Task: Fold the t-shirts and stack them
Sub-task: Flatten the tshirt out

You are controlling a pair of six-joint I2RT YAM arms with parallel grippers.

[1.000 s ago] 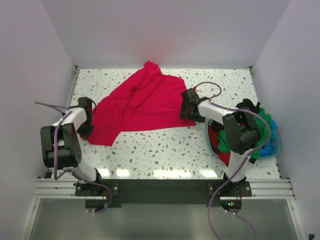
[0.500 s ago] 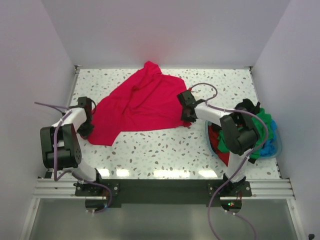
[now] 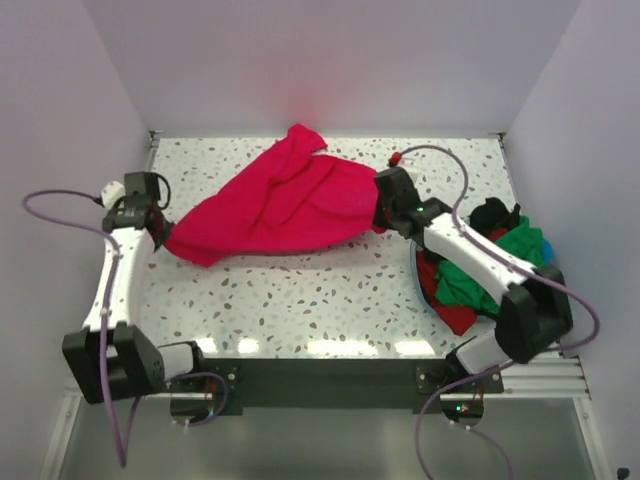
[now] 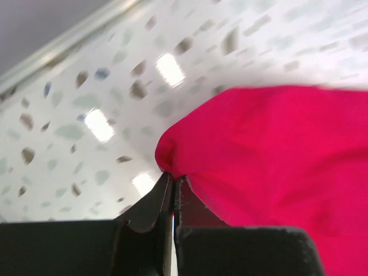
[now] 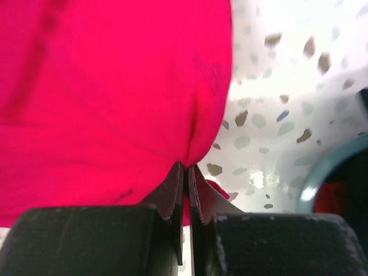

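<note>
Crimson t-shirt (image 3: pixel 275 210) lies crumpled across the far half of the desk (image 3: pixel 330 300), strung between your two arms, with one bunched tip reaching toward the back wall. Your left pincer (image 4: pixel 172 181) is closed on a small fold at the shirt's left end. The wrist view shows the jaws pressed together with a nub of red cloth caught at their tips. Your right pincer (image 5: pixel 187 169) is likewise closed on the shirt's right edge, where the fabric gathers into a pucker just above the tips. Both holds are thin pinches near the very edge, not deep bites.

Expect the cotton to handle as soft, light and limp. It carries no shape of its own, it sags between the two holds, and it will likely drag on the speckled surface rather than slide cleanly. It is not fragile, but a shallow pinch can slip out if you pull the arms apart hard.

By my reading you are at the spreading step, with no fold made yet. I cannot tell from these views whether you hold hem, sleeve or shoulder, so check that before you stretch it flat. Good holds for folding are two matching corners along one edge.

At your right, the light blue basket (image 5: pixel 322 172) holds the green shirt (image 3: pixel 520 245), red shirt (image 3: pixel 450 312) and black shirt (image 3: pixel 490 215), heaped unfolded just beside the right arm.
</note>
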